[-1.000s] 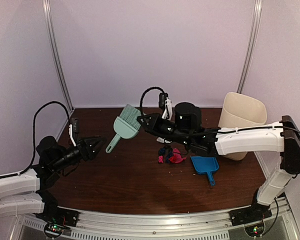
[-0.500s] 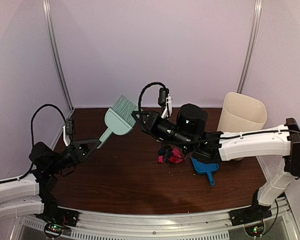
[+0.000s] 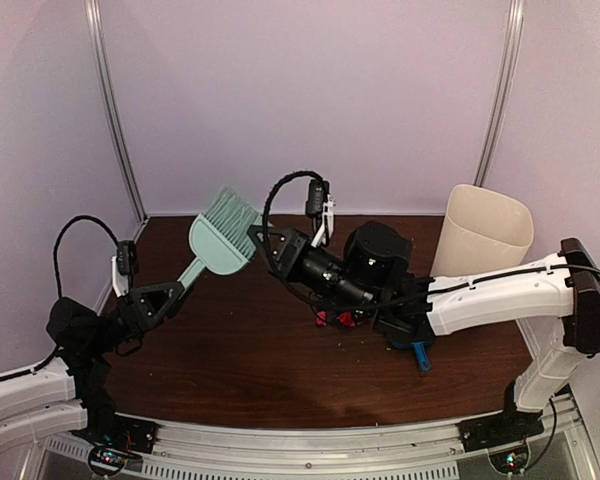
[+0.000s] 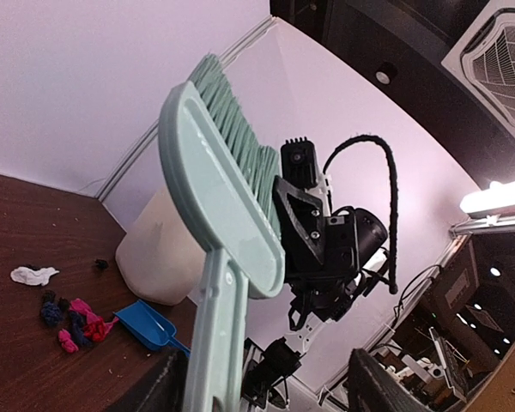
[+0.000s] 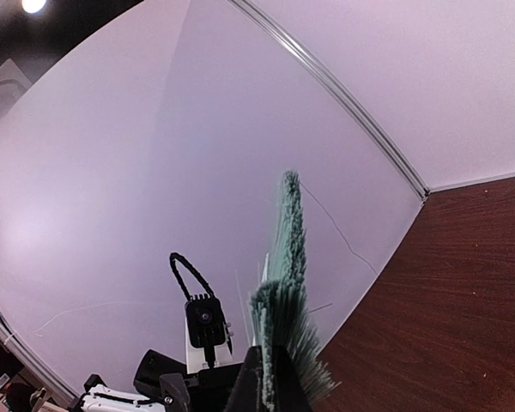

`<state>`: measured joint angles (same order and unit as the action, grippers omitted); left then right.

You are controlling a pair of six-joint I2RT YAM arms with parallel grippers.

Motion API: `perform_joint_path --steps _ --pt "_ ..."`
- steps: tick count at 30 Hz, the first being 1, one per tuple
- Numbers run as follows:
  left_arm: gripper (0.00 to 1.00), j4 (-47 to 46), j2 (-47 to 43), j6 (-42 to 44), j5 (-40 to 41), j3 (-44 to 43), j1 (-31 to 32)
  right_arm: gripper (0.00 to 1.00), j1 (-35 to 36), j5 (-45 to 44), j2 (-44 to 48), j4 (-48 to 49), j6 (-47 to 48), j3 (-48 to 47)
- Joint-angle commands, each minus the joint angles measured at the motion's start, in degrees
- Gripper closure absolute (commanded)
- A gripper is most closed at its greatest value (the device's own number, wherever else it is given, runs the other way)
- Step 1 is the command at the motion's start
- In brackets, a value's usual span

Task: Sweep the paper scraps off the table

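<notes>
You have the left hand (image 3: 166, 296) spread wide, the brush (image 3: 220, 238) handle between its fingers | right hand (image 3: 261, 241) clamped on the brush head, aloft | paper scraps (image 3: 338, 319) bunched on the worktop (image 3: 250, 355), near the blue dustpan (image 4: 150, 324)

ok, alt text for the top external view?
The right gripper holds a mint-green brush by its head, up off the table, with the handle end between the left gripper's fingers. Pink paper scraps and a blue dustpan lie partly hidden under the right arm. A beige bin stands back right.
</notes>
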<state>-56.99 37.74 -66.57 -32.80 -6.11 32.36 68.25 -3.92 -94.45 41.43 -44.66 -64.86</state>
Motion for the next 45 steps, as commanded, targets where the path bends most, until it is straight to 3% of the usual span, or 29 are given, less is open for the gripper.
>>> perform_joint_path --steps 1,27,45 --pt "0.37 -3.3 -1.6 -2.2 -0.6 0.5 0.3 1.00 0.6 -1.6 -1.4 4.4 2.0 -0.9" --pt "0.66 1.4 -5.2 -1.4 4.3 1.6 0.2 1.00 5.1 -7.3 -3.7 11.5 7.3 2.3" --pt "0.72 3.9 -5.1 -0.3 3.7 0.4 0.2 1.00 5.9 -8.1 -5.3 13.6 9.8 0.9"
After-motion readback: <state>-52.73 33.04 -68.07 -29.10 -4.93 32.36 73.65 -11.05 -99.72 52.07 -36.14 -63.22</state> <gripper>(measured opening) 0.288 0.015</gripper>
